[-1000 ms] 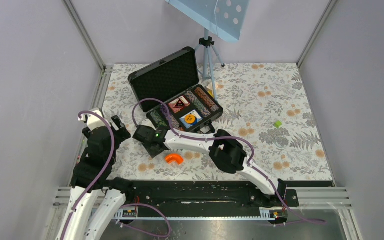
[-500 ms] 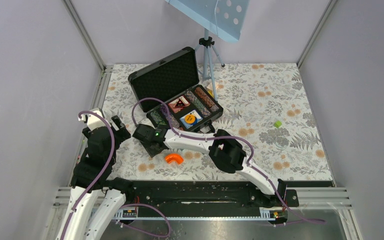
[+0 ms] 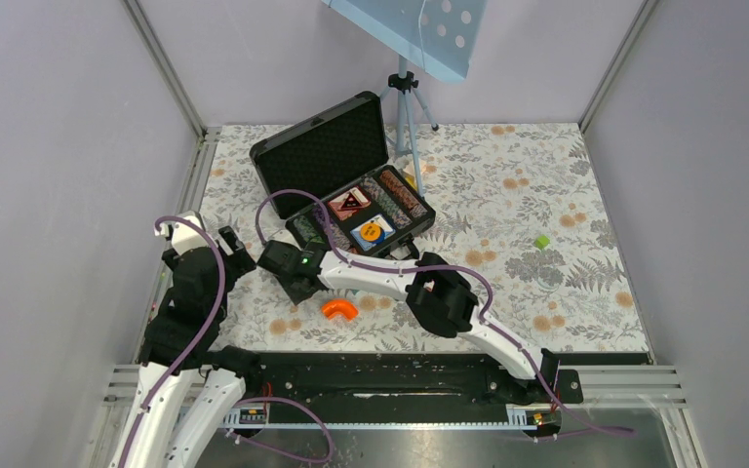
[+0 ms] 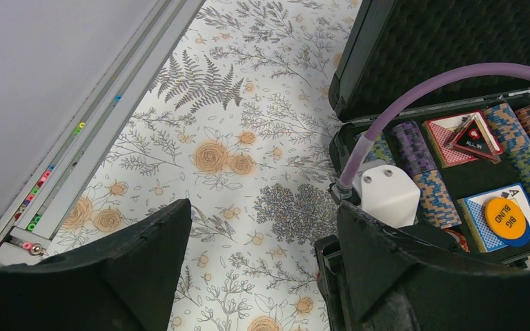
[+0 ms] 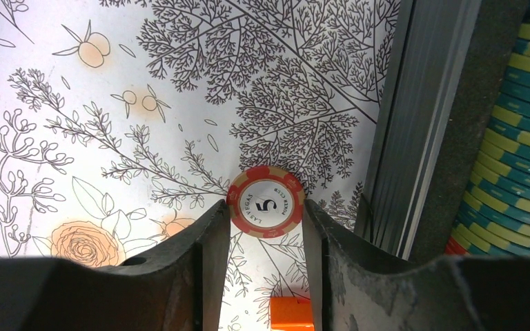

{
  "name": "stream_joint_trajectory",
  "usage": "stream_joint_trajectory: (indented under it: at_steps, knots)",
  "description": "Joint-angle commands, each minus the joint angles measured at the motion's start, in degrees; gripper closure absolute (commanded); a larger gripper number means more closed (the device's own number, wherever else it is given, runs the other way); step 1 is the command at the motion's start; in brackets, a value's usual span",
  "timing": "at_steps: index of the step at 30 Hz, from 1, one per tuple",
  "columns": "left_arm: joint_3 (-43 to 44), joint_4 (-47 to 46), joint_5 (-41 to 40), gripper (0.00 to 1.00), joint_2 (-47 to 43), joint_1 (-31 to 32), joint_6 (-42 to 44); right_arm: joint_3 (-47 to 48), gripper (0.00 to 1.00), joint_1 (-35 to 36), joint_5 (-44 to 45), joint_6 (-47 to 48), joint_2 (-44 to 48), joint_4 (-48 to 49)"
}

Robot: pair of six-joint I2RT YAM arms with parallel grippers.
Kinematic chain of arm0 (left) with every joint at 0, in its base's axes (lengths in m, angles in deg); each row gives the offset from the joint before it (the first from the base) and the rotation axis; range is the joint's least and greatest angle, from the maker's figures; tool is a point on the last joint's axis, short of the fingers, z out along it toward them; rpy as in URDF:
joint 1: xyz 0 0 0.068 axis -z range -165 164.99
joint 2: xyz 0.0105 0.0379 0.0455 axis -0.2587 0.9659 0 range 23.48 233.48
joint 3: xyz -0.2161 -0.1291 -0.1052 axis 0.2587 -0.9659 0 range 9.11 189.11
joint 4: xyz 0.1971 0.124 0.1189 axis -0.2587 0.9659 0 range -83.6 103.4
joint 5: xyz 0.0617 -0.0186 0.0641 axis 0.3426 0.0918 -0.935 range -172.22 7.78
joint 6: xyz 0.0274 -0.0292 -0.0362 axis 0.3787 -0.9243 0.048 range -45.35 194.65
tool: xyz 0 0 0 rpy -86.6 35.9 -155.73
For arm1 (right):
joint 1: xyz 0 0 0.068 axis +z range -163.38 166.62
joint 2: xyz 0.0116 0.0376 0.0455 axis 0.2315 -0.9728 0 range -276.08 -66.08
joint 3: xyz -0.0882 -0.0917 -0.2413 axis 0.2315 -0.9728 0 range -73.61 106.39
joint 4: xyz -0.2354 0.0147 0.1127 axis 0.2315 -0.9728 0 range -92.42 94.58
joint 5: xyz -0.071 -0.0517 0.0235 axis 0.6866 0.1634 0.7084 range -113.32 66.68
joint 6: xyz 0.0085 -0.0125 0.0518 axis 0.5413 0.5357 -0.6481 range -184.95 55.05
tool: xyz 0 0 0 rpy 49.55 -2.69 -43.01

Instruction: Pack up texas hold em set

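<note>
Nearby, orange piece point(image 3: 338, 309) beside red chip point(image 5: 266, 205).

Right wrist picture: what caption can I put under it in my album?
The right gripper pinches a red chip over the flowery table, beside the case of green chips.

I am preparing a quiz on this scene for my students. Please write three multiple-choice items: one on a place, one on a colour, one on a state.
1. Where is the red chip? A) in the case B) on the tablecloth between the fingers of the right gripper C) on the blue deck
2. What colour is the round disc on the blue deck? A) green B) white C) orange
3. How is the case lid? A) open B) shut C) taken off
Answers: 1 B, the chip lies there beside the case; 2 C, it is orange; 3 A, the lid stands up.
</note>
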State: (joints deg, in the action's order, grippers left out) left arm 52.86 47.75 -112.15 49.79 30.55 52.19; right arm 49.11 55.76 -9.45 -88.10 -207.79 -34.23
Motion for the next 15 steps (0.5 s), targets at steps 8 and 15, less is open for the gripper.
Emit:
stream_joint_trajectory:
  at_steps: [8, 15]
  knots:
    - [0.0, -2.9, -0.3, 0.23, -0.5, -0.2, 0.4, -2.9, 0.55, -0.3, -0.4, 0.3, 1.9, 0.7]
    - [0.1, -2.9, -0.1, 0.23, -0.5, -0.2, 0.4, -7.6, 0.54, -0.3, -2.3, -1.6, 6.8, 5.1]
